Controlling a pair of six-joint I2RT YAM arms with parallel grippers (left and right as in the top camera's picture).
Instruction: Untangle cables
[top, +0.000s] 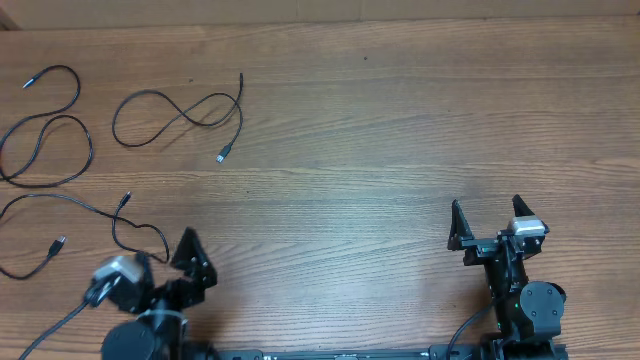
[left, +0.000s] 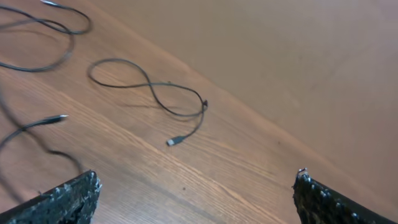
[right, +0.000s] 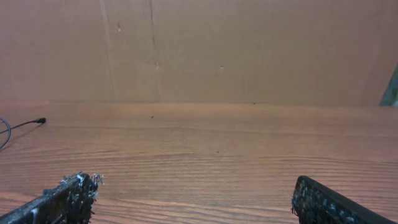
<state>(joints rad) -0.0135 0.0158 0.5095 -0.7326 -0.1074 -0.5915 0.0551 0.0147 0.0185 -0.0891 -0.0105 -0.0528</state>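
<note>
Overhead showed three cables lying apart on the table's (top: 380, 130) left half: far-left cable (top: 30, 81), middle cable (top: 223, 154), near cable (top: 60, 243) beside the left gripper (top: 165, 258). The left wrist view caught the middle cable (left: 175, 141). The right wrist view showed only a plug end (right: 37, 121). Left gripper and right gripper (top: 486, 205) stood wide open, holding nothing.

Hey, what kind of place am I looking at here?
Probably a robotics test bench: a wood-grain table, a plain brown backdrop, a left gripper and right gripper, both open, plus loose black cables.
</note>
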